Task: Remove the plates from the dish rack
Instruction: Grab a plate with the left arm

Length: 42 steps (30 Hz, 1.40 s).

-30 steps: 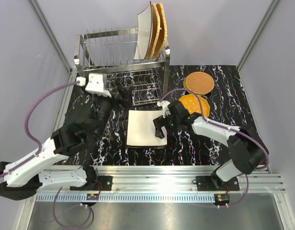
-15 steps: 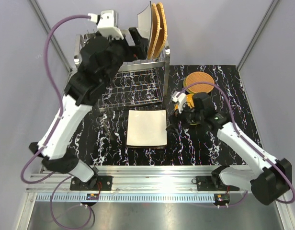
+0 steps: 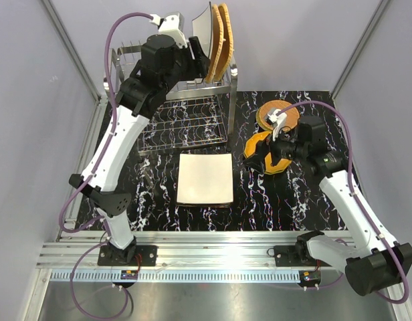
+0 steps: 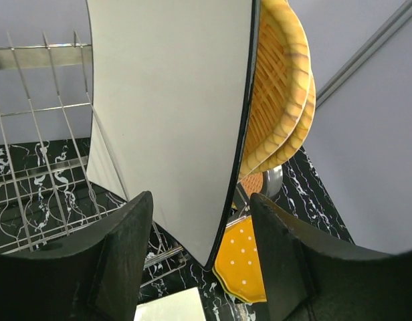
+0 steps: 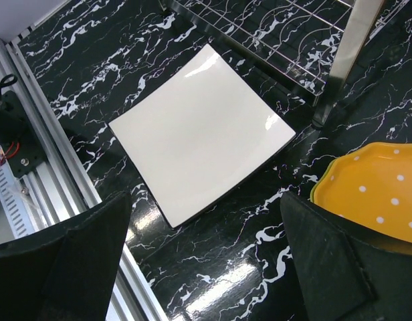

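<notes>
Top view, done: I count three plates off the rack and lying on the table point(image 3: 152, 197): flat white plate point(image 3: 204, 178), round woven plate point(image 3: 278, 115), orange dotted plate point(image 3: 271, 157).
Top view, left: three stand upright at the right end of the dish rack point(image 3: 167, 100) top tier: standing white plate point(image 3: 200, 39), then two woven plates point(image 3: 223, 40) just behind it. I judge the job about half done.
Top view, arms: left gripper point(image 3: 192, 52) is up at the standing white plate; right gripper point(image 3: 257, 152) hangs well above the orange dotted plate.
Left wrist, grasp: the near edge of the standing white plate runs down between my fingers point(image 4: 122, 261). They straddle it with a gap on each side; nothing is gripped.
Left wrist, plate: it sits in the prongs, with the woven pair touching or nearly so behind it.
Right wrist, hand: spread wide and carrying nothing.
Right wrist, below: the flat white plate lies on the table, with the orange dotted plate well off to one side.
</notes>
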Tool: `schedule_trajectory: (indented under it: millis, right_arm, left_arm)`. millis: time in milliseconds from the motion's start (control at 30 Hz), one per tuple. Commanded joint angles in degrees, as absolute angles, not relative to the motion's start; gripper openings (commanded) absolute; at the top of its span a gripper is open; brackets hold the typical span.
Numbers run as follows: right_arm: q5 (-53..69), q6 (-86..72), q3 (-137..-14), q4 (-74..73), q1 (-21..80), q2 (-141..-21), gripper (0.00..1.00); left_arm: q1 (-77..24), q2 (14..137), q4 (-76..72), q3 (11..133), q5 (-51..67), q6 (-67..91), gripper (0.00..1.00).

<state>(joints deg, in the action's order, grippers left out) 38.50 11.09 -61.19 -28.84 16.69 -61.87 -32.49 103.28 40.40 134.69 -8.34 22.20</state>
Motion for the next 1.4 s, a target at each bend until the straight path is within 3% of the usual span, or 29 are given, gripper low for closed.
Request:
schedule_trajectory:
  millis: [0,767,1000,1167,1367]
  right_arm:
    - [40.9,7.8,-61.5,-27.3,15.6,-60.0,1.00]
    - [42.0,6.9,-60.6,-27.2,13.6,-59.1,1.00]
    - [42.1,7.0,-60.6,-27.2,13.4,-59.2,1.00]
    - [42.1,6.7,-60.6,-27.1,13.1,-59.2,1.00]
    - [42.1,5.8,-60.6,-26.5,12.9,-58.9,1.00]
  left_arm:
    - [-32.2,103.8,38.7,137.6,-5.5,20.5,0.61]
    - [-35.8,112.0,30.2,139.1,-21.0,-1.6,0.50]
    - [-36.1,113.4,26.4,138.9,-21.5,-6.9,0.35]
    - [-37.0,112.5,22.8,137.3,-22.2,-11.1,0.02]
    - [-37.3,110.5,18.0,137.5,-22.7,-14.4,0.00]
